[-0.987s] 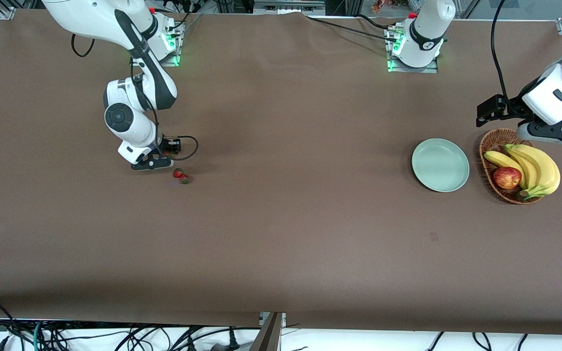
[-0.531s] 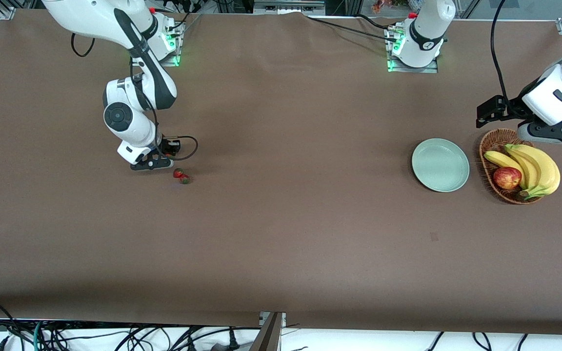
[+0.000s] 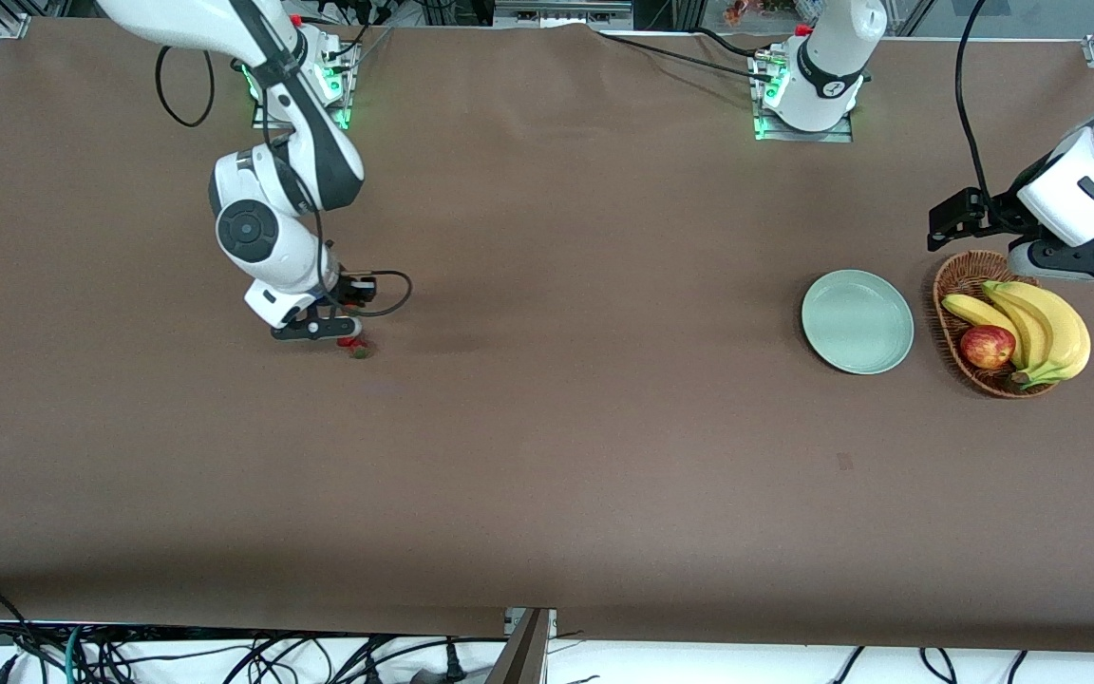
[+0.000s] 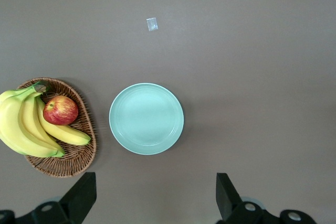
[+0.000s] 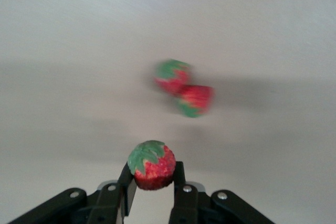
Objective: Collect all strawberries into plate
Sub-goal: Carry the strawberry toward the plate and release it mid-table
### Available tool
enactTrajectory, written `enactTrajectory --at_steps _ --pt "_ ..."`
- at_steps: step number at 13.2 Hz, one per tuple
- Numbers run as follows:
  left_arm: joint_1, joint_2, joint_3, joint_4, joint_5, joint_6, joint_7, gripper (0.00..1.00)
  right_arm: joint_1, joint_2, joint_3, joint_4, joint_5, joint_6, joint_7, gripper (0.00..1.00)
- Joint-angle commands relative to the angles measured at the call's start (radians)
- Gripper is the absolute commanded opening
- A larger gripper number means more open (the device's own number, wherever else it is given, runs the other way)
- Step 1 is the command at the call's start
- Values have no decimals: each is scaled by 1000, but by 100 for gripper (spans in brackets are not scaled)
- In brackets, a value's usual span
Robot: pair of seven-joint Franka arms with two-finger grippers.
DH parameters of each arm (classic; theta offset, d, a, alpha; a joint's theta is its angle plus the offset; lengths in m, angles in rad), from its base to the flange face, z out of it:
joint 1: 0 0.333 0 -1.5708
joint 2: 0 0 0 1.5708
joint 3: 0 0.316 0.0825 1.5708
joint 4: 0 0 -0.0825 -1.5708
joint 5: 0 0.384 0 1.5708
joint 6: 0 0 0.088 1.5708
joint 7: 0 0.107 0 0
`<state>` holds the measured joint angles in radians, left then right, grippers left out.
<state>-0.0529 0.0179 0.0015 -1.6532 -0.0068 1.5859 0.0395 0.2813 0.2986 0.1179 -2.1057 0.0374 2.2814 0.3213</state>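
One strawberry (image 5: 151, 165) is pinched between the right gripper's (image 5: 152, 182) fingers, over two more strawberries (image 5: 185, 87) lying touching on the table (image 3: 547, 456) toward the right arm's end. The empty plate (image 3: 858, 321) sits beside the basket (image 3: 960, 275), under the waiting left gripper (image 4: 152, 198), fingers spread wide. Best carry gently, keeping grip, and release low over the plate

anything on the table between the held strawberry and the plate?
Nothing visible. The right gripper is shut on a strawberry over the other two strawberries at the right arm's end. The cloth from there to the plate is bare. The basket sits beside the plate toward the left arm's end, with the open left gripper above.
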Motion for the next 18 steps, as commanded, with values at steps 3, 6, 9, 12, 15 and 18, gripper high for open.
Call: enactTrajectory --at_steps 3,6,9,12,15,18 --pt "-4 13 5 19 -13 -3 -10 100 83 129 65 347 87 -168 232 12" --pt "4 20 6 18 -13 -1 -6 100 205 333 63 606 150 -154 416 12" --pt "15 27 6 18 -15 0 -4 100 330 508 63 818 147 -29 629 13" --pt "16 24 6 9 -13 -1 0 100 455 577 60 825 142 212 802 14" --pt "16 25 5 -5 -15 0 3 100 583 645 2 823 137 400 932 17" --pt "16 27 6 -16 -15 16 3 100 621 680 -50 822 136 417 935 46"
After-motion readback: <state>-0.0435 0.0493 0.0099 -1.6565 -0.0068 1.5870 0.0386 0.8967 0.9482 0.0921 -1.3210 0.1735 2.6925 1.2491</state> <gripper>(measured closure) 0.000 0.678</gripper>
